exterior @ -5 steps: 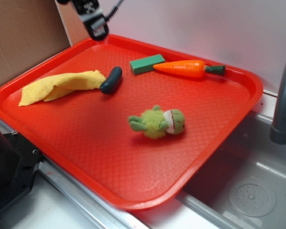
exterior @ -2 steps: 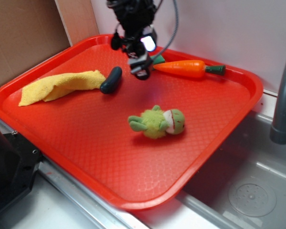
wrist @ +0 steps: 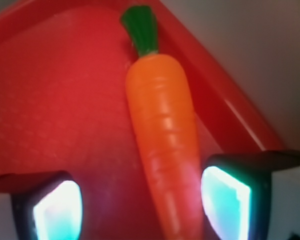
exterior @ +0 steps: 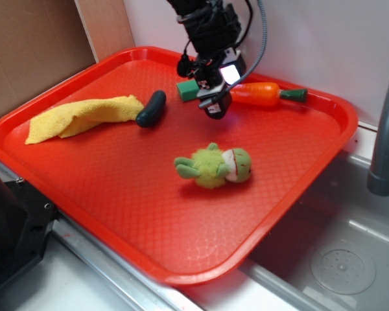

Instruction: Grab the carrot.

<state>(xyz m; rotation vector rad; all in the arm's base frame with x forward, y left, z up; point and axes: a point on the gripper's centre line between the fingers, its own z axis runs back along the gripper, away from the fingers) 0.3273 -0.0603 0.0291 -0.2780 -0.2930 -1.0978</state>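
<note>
Since the earlier frames the gripper (exterior: 215,103) has swung from the tray's far left corner across to the carrot (exterior: 260,93), and now hangs over its pointed end. The wrist view shows the two fingers (wrist: 225,202) spread wide, with the carrot's (wrist: 165,145) tip between them, nearer the right one; whether either touches it cannot be told.

The carrot lies near the tray's (exterior: 104,175) far rim, stem toward the right. A green block (exterior: 188,89) sits just left of the gripper, partly hidden by it. A dark cucumber (exterior: 151,108) lies further left, touching a yellow cloth (exterior: 78,117). A green plush toy (exterior: 215,166) rests mid-tray, well apart from the carrot.

The red tray sits over a sink (exterior: 350,240), with a grey faucet (exterior: 387,123) at right and a pale wall (exterior: 324,39) behind.
</note>
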